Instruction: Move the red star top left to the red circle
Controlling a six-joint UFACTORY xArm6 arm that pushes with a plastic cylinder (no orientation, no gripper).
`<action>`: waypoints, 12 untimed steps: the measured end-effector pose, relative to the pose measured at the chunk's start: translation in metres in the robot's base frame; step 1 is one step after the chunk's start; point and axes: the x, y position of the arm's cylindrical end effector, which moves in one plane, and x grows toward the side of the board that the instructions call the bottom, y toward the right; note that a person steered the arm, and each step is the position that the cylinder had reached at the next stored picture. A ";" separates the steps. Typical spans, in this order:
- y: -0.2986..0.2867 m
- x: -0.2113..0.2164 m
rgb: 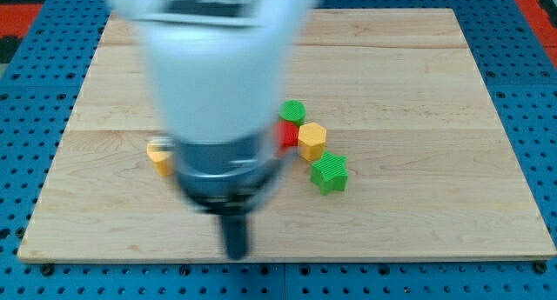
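- The arm is filling the middle of the view, blurred, and my tip (236, 252) is sitting near the view's bottom edge of the desk (435, 222), well apart from every block.
- There is no hand on this rig, only the rod, so nothing is being clamped.
- A red block (289, 133) is peeking out beside the arm, touching the yellow hexagon (312, 141); whether it is the star or the circle I cannot tell, and the other red piece is hidden.
- I am judging the task as unfinished or unconfirmed.
- A green block (293, 110) is lying just above, a green star (330, 173) below, a yellow block (159, 155) at the view's left.
- The pale wooden desk is resting on a blue perforated board (35, 65).
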 end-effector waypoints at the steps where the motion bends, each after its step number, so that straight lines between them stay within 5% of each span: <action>1: -0.119 -0.003; 2: -0.170 -0.014; 3: -0.133 -0.028; 5: 0.036 -0.071; 9: 0.035 -0.160; 12: 0.087 -0.164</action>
